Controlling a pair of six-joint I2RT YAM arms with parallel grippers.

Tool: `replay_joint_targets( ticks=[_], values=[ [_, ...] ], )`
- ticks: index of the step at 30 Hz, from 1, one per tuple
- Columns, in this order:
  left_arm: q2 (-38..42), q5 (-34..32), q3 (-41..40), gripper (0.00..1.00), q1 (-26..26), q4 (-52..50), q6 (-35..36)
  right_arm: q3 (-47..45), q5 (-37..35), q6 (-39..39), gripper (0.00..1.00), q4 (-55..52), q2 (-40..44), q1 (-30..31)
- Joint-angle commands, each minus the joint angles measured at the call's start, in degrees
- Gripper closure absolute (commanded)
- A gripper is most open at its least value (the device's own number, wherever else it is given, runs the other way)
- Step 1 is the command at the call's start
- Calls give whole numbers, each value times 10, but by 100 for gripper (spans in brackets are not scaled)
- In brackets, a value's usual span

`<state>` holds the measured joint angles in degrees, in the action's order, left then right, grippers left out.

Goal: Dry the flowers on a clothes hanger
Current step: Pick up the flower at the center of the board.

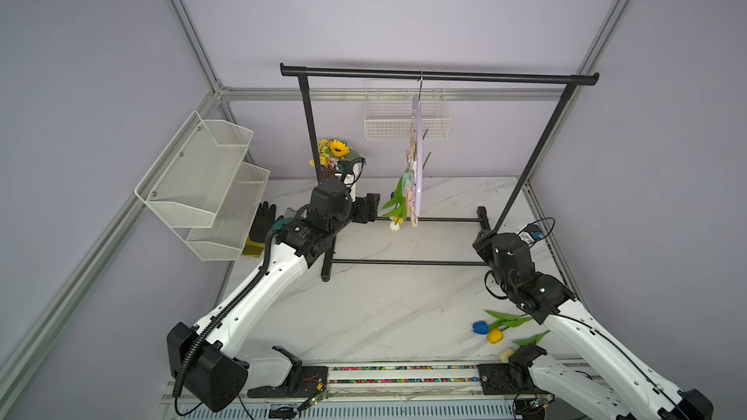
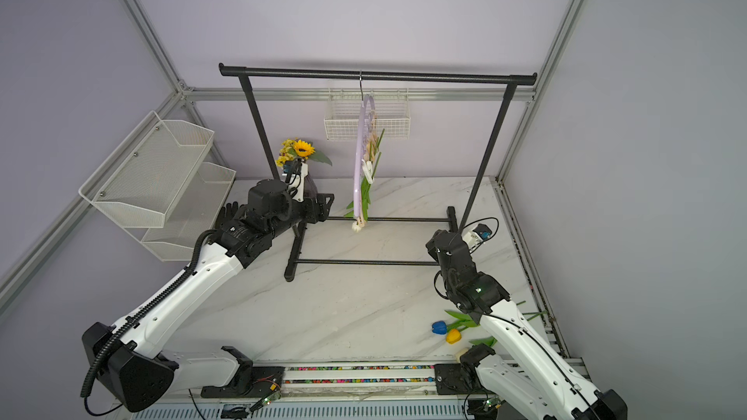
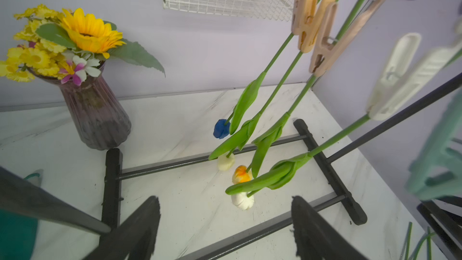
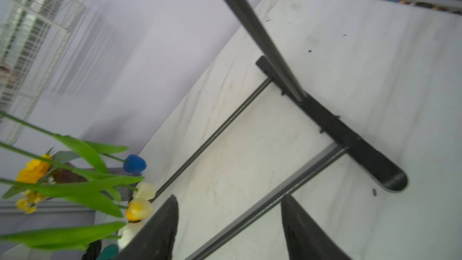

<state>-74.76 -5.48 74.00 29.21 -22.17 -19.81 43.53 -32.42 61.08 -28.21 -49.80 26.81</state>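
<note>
Lilac plastic, the clothes hanger [image 1: 418, 155] is hanging by its metal hook from the top bar of the black garment rack [image 1: 438, 74], over the 12 o'clock half of the white marble-look table [image 1: 384, 305] you are working on. Pale lilac walls [image 1: 364, 14] framed in aluminium are closing the table in. A white wire basket [image 1: 406, 119] is sitting on the far wall behind the hanger, mesh shelves [image 1: 202, 179] are hanging at 9 o'clock, and a sunflower bouquet [image 1: 333, 149] is standing in a purple vase [image 3: 96, 118] at 11 o'clock.

In both top views you are seeing the hanger nearly edge-on, its arch running from 12 to 6 o'clock, across the bar. Four flowers [image 3: 246, 101] are hanging from its pegs [image 3: 303, 8], stems running downward at a slight slant, heads pointing at the table.

Your left gripper [image 1: 374, 207] is hovering just at 9 o'clock of the hung flowers, apart from them, fingers spread wide around nothing. Your right gripper [image 1: 482, 236] is sitting well apart at 3 o'clock, by the rack's foot, jaws likewise parted and empty. Three loose tulips [image 1: 491, 331] are lying at 5 o'clock beside the right arm, heads pointing toward 9 o'clock.
</note>
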Motion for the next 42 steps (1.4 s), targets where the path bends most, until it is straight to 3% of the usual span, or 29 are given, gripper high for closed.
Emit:
replay_joint_targets(
  ticks=[1, 3, 7, 15, 21, 31, 34, 42],
  values=[
    [20, -33, -1, 17, -5, -5, -8, 2, -113, 61, 22, -141, 9, 1],
    [21, -33, -3, 17, -5, -4, -8, -2, -139, 83, 16, -178, 12, -3],
    [15, -24, -1, 17, -5, -3, -10, -23, -148, 84, 17, -203, 14, -33],
    [14, -25, 2, 17, -5, -8, -11, -56, -49, 69, 19, -208, -36, -176],
    [11, -13, 1, 17, -6, -3, -14, -72, 18, 76, 26, -198, -100, -257],
    [8, 2, 0, 18, -5, -2, -15, -121, 118, -3, 32, -124, -138, -396],
    [9, 4, -3, 18, -5, -1, -14, -135, 152, -31, 37, -94, -147, -428],
    [4, 28, -4, 19, -6, 13, -21, -147, 197, -66, 40, -53, -170, -468]
  ],
)
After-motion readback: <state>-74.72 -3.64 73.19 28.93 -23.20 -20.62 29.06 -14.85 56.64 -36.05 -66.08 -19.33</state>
